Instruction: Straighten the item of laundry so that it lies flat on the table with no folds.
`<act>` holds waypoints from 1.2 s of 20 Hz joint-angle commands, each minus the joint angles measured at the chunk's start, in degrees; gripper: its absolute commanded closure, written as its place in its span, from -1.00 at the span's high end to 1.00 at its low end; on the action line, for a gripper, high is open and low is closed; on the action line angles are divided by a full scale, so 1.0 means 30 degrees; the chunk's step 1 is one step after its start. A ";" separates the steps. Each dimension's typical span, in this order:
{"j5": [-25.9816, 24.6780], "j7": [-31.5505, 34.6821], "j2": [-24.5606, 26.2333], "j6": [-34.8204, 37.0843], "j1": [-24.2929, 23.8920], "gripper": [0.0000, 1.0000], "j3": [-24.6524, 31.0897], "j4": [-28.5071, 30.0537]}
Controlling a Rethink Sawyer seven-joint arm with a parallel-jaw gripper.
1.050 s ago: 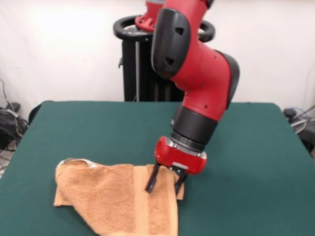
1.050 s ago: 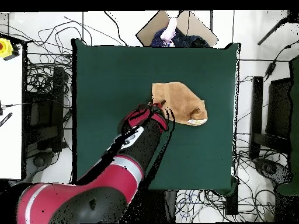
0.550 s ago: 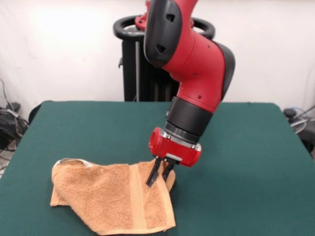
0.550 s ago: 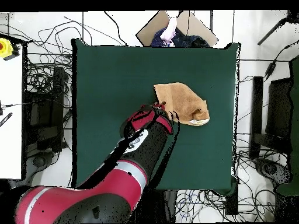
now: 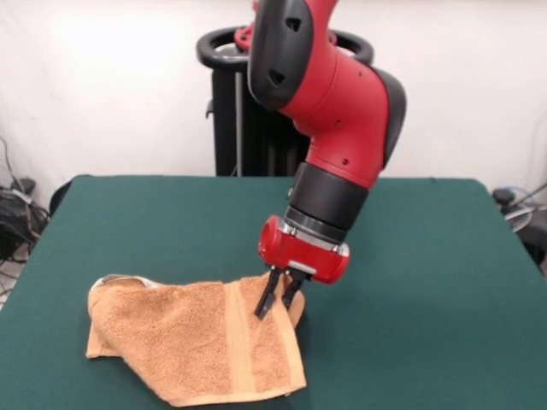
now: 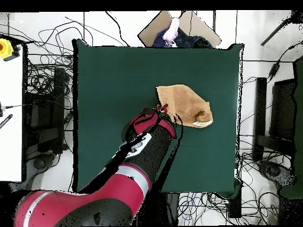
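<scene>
Surface: green felt-like table (image 5: 427,256), white wall behind.
Gripper: gripper (image 5: 277,301) pinched on the towel's far corner, lifting it slightly.
Towel: orange-tan terry towel (image 5: 188,337) lies near the table's front edge, folded over at one end, flat woven band visible.
Advice: probably draw the corner outward, low and slowly, keeping the pinch firm.

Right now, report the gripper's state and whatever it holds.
Gripper: shut on the towel, pinching its corner with the fingers close together.
</scene>
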 commanded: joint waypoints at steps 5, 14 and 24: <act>0.0497 0.3414 -0.2549 -0.1764 -0.1244 -1.00 0.1742 0.3724; -0.3259 -0.1098 -0.9317 0.1958 -0.7189 -1.00 0.6902 0.9006; -0.4940 -0.1416 -1.0440 0.3305 -1.1823 -1.00 0.9292 1.3897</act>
